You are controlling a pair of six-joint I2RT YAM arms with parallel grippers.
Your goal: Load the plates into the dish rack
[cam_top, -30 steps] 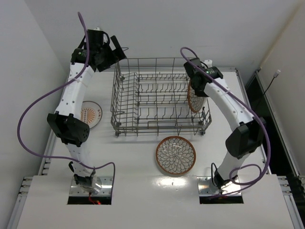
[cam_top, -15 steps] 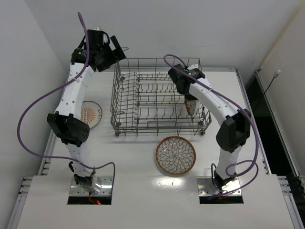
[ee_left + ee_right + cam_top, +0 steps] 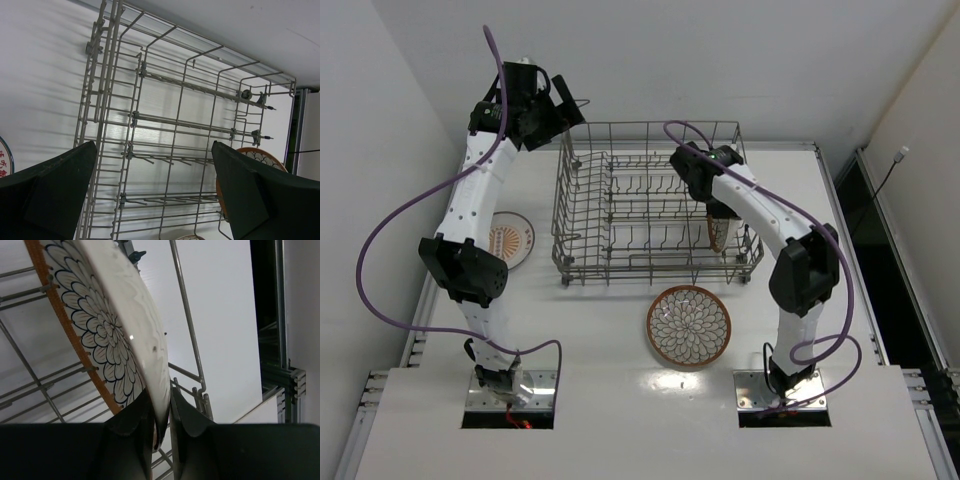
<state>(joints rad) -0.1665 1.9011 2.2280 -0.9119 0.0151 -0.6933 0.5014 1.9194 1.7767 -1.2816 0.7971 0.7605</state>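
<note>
The petal-patterned plate (image 3: 107, 335) is pinched by its rim between the right gripper's (image 3: 161, 415) nearly closed fingers. It stands on edge inside the dish rack (image 3: 640, 124), at its 3 o'clock end. It is best lowered straight down between the tines (image 3: 650, 185), kept upright, and seated before release. The left gripper (image 3: 152, 150) hangs wide open and empty above the rack's 10 o'clock corner. On the table (image 3: 590, 330), a second petal-patterned plate (image 3: 688, 324) lies at the rack's 6 o'clock and the sunburst plate (image 3: 508, 240) at 9 o'clock.

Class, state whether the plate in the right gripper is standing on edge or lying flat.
On edge, tilted: the right gripper pinches the plate by its rim, and from above it shows as a narrow sliver.
</note>
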